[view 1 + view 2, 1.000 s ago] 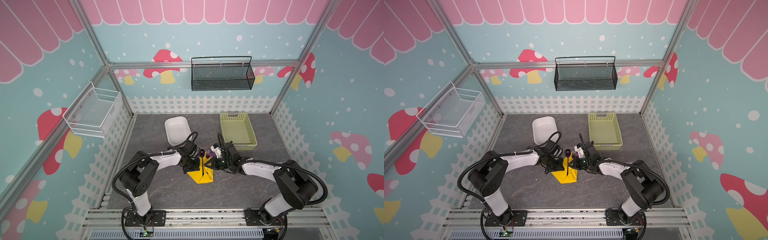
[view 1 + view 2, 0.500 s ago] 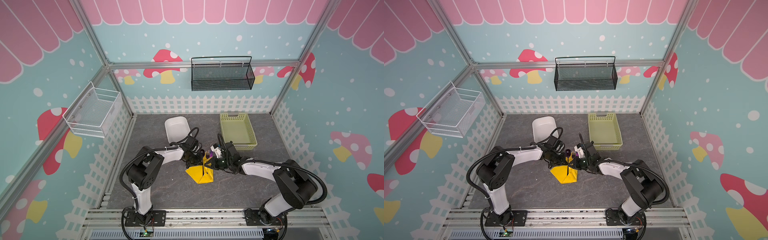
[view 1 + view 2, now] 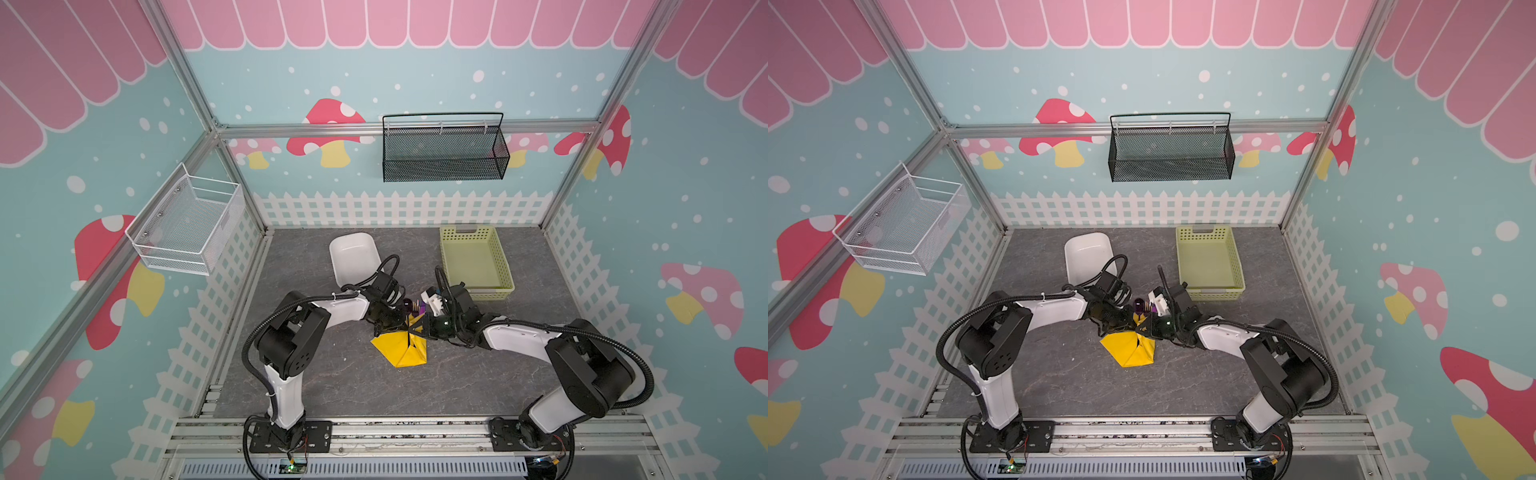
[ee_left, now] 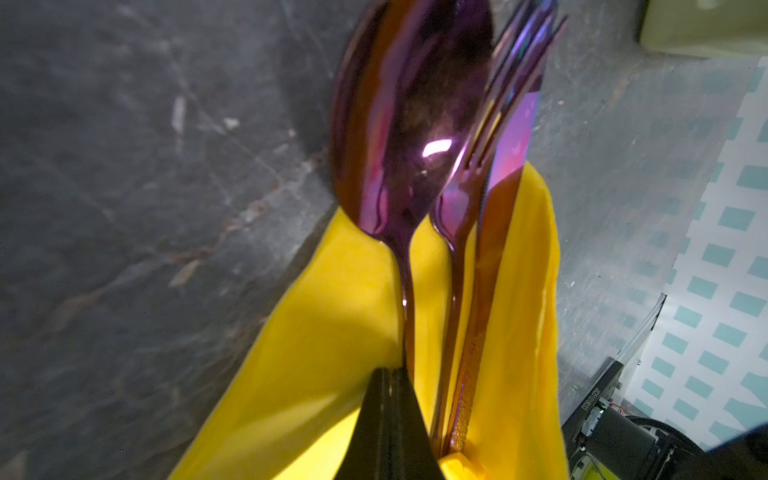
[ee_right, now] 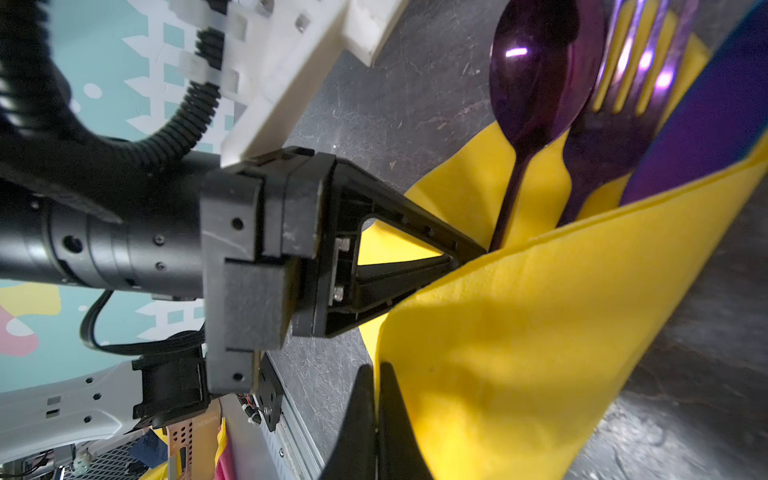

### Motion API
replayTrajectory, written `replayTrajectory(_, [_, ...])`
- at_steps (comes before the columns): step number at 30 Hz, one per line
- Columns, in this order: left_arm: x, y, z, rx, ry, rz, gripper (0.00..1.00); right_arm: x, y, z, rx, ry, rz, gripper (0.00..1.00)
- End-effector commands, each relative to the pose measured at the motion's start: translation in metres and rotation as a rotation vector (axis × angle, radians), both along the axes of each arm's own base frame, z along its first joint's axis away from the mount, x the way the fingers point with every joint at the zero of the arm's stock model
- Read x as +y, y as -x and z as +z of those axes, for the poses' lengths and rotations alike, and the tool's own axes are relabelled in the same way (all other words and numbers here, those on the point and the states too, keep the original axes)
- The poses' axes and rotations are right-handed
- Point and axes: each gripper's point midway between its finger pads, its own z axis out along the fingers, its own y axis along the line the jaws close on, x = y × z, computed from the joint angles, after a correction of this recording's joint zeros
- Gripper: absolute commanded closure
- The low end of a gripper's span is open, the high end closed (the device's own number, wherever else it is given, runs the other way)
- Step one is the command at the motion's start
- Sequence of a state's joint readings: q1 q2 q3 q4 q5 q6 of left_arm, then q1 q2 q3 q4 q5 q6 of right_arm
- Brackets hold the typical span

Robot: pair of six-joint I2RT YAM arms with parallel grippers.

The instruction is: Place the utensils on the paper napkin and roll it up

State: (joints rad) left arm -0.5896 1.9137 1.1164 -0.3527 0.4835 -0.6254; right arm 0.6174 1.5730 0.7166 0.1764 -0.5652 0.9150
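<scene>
- The yellow napkin (image 3: 401,351) lies on the gray floor (image 3: 332,382). It is near the green basket (image 3: 492,294) but does not touch it. It is on the side of the basket where the arms are bolted down.
- The napkin is not flat. It is folded over, and one flap hides the handles of the spoon, fork and knife.
- The spoon (image 4: 407,116), fork (image 4: 457,199) and knife (image 4: 513,141) lie side by side inside the fold.
- Their heads stick out of the napkin end that is nearer the basket.
- The knife is the one closest to the basket, the fork is in the middle, and the spoon is farthest from it.
- The left gripper (image 5: 471,254) has its fingers pressed together. It holds nothing and presses against the spoon's handle.
- The right gripper (image 5: 377,372) has its fingers pressed together too. The thin yellow edge of the napkin is caught between them.
- Both grippers meet low over the napkin end nearer the basket, with their tips close together.
- A white bowl (image 3: 353,262) sits near the basket, on the left arm's side of it.
</scene>
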Motion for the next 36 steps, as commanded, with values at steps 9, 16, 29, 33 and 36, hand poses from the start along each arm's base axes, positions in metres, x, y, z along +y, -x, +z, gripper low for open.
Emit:
replayTrajectory(9, [0.0,-0.003,0.006,-0.016,0.026,0.018,1.0,0.009,-0.005,0.0,-0.002,-0.008,0.006,1.0])
replayTrajectory(16, [0.026,0.01,0.017,-0.033,-0.022,0.03,0.99,0.014,-0.007,-0.003,0.004,-0.012,0.018,1.0])
replayTrajectory(29, [0.042,0.037,-0.011,0.038,-0.087,-0.004,1.0,0.028,-0.008,-0.014,0.022,-0.023,0.048,1.0])
replayTrajectory(33, [0.043,0.037,-0.014,0.042,-0.093,-0.005,1.0,0.033,-0.009,-0.017,0.026,-0.024,0.057,1.0])
replayTrajectory(36, [0.044,0.037,-0.014,0.042,-0.095,-0.004,1.0,0.036,-0.008,-0.019,0.029,-0.024,0.068,1.0])
